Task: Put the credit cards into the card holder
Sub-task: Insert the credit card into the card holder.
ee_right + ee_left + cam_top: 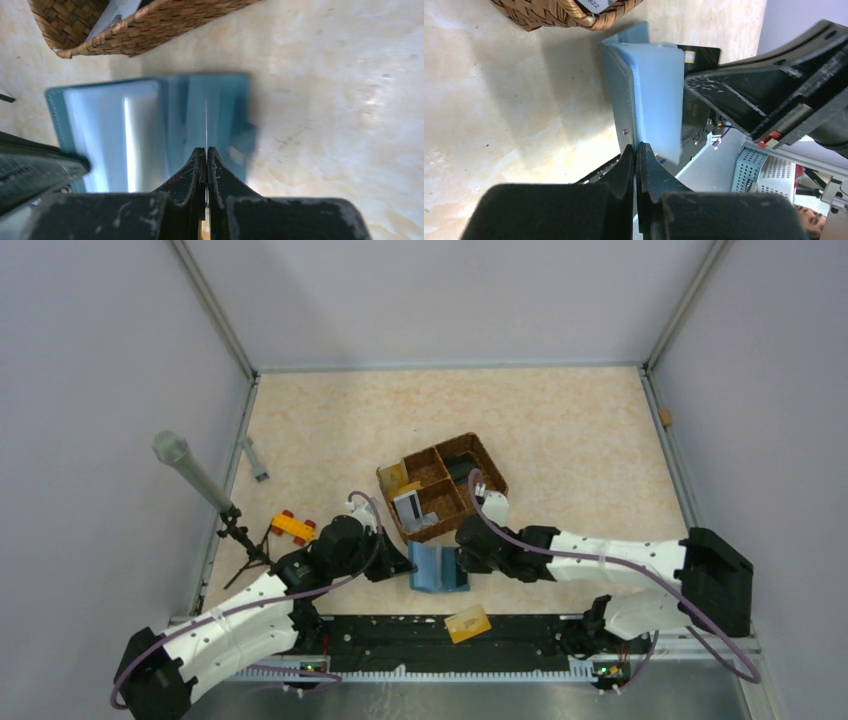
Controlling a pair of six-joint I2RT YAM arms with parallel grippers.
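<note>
The teal card holder [438,568] is held open above the table between my two grippers, its lighter blue inside showing [145,125]. My left gripper [402,566] is shut on the holder's left flap [636,148], and a thin blue edge runs between its fingers. My right gripper [463,560] is shut on a credit card [206,120], seen edge-on as a thin line over the holder's right half, with yellow showing between the fingers. Another gold credit card [467,623] lies on the front rail. A gold card [393,477] and a white card [410,508] sit in the basket.
The brown wicker basket [470,462] stands just behind the holder, and its rim shows in both wrist views [564,15] [150,25]. A yellow-and-red toy block [293,526] and a grey microphone on a tripod [188,468] are at the left.
</note>
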